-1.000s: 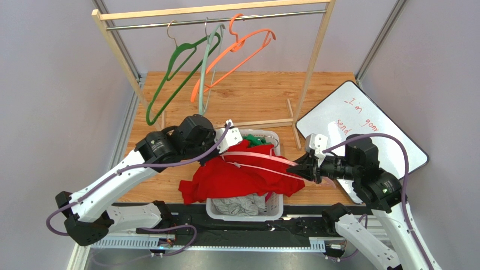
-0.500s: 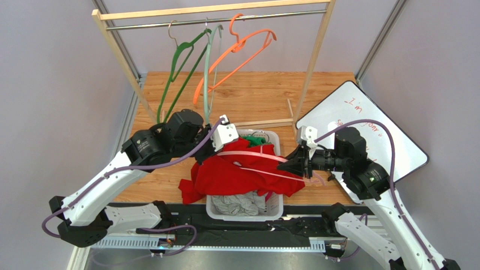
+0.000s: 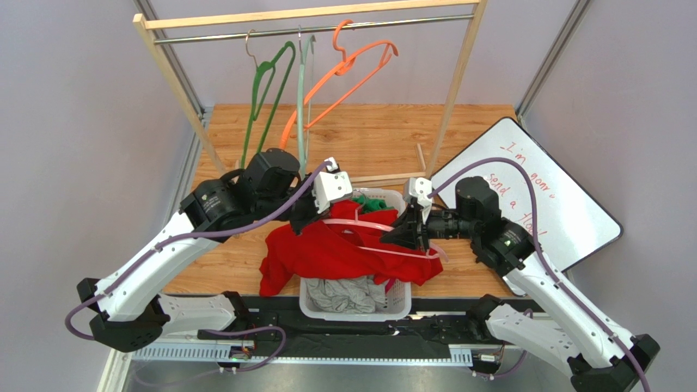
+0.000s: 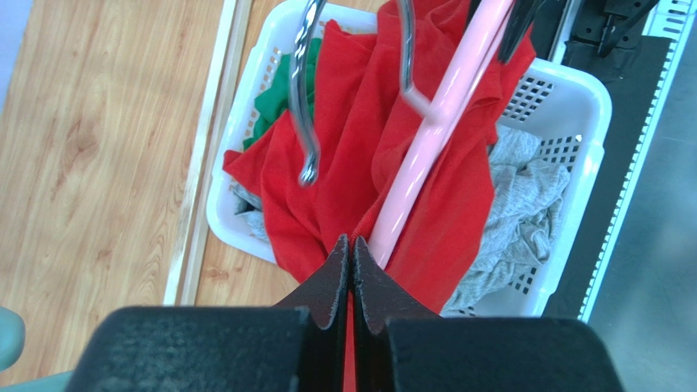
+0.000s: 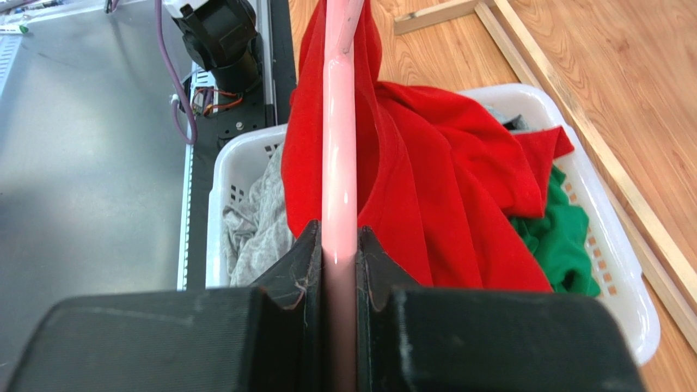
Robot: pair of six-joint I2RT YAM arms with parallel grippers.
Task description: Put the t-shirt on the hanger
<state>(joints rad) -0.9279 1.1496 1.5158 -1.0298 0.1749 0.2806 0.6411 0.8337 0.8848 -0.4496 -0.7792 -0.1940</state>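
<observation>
Stock: t-shirt [image 4: 344,147], bright red, plain, crumpled over white basket [image 4: 573,86]; hanger [image 5: 339,139], thin pale pink; left pincer [image 4: 351,249] pinches t-shirt; right pincer [image 5: 339,245] clamps hanger.

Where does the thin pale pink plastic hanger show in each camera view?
Top external: the hanger crosses the red t-shirt at centre.
Left wrist: the hanger slants from top right down to bottom centre.
Right wrist: the hanger runs straight up the middle to the top edge.
Shared landmark: the white plastic laundry basket.
</observation>
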